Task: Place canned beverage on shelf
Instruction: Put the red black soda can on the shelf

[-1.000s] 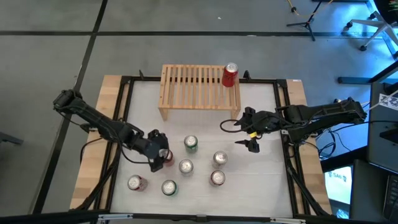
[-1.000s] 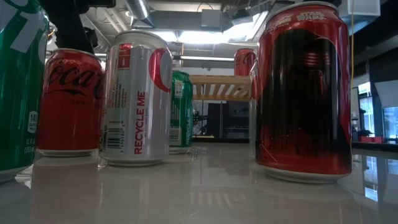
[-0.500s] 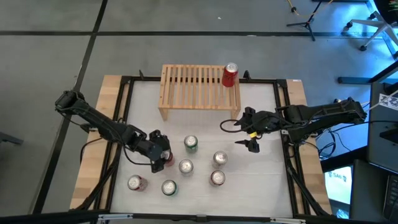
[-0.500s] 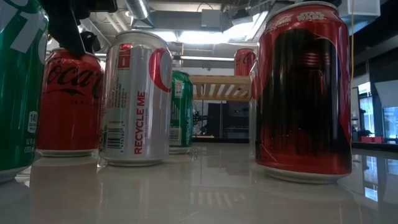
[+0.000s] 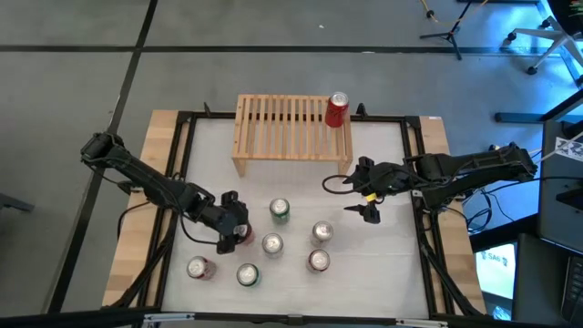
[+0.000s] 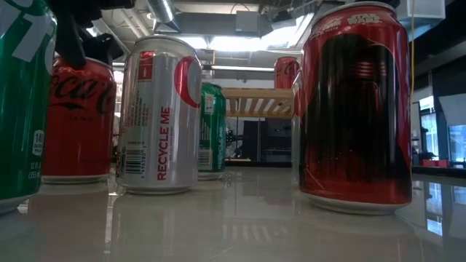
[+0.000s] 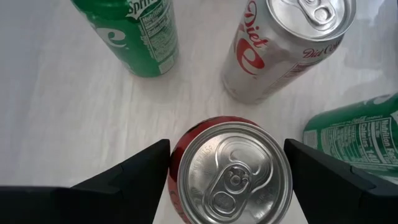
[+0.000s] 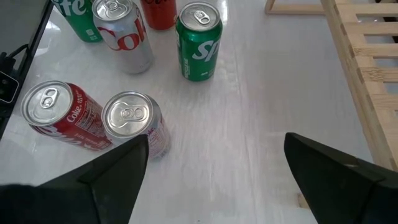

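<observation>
A red Coca-Cola can (image 7: pixel 230 180) stands at the table's left among several other cans, with my left gripper (image 5: pixel 239 232) shut on it. In the low view it (image 6: pixel 80 116) leans a little under the dark fingers (image 6: pixel 69 36). The light-wood slatted shelf (image 5: pixel 287 128) stands at the far edge on its short legs. A red can (image 5: pixel 337 109) sits upright on the shelf's right end. My right gripper (image 5: pixel 364 196) hovers open over bare table right of the cans, holding nothing. My left gripper pinches the red can between its two fingers (image 7: pixel 137 174), on opposite sides of its wall just below the top rim (image 7: pixel 176 165). The fingers slant down from the table's left. The can leans a little, with its base at the table top.
Loose cans stand close by: a green one (image 5: pixel 279 210), silver ones (image 5: pixel 272 243) (image 5: pixel 322 232) (image 5: pixel 318 261), a green-topped one (image 5: pixel 248 274) and a red-and-silver one (image 5: pixel 198 268). Bare table lies between the cans and the shelf. A black frame (image 5: pixel 182 164) rims the table.
My left gripper has rolled about the line it points along while staying in place over the red can. The can, upright a second ago, now leans slightly in the low view.
</observation>
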Available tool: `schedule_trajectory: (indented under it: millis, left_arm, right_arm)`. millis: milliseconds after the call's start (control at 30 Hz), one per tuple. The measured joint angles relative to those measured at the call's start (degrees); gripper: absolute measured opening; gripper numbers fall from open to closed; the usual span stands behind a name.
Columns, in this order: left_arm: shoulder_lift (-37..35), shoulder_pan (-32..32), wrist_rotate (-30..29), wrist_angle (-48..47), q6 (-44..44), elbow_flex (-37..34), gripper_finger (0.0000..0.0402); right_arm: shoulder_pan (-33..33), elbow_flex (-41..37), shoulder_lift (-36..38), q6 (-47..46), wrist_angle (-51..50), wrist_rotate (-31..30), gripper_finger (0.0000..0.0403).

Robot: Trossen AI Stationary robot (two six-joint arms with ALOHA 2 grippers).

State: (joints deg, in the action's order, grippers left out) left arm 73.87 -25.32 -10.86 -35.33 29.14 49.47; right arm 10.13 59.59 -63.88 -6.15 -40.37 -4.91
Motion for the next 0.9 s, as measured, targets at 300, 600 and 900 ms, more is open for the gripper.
schedule_trajectory:
  millis: [300,600,900]
  left_arm:
    - [0.0,0.0,-0.11,0.17,0.64,0.0,0.0295]
    - [0.0,0.0,-0.15,0.2,0.66,0.0,0.0295]
    - [0.0,0.0,-0.17,0.22,0.64,0.0,0.0295]
  right_arm:
    - [-0.01,0.0,0.0,0.0,0.01,0.0,0.037]
    - [0.0,0.0,0.0,0.0,0.01,0.0,0.037]
    - [0.0,0.0,0.0,0.0,-0.02,0.0,0.037]
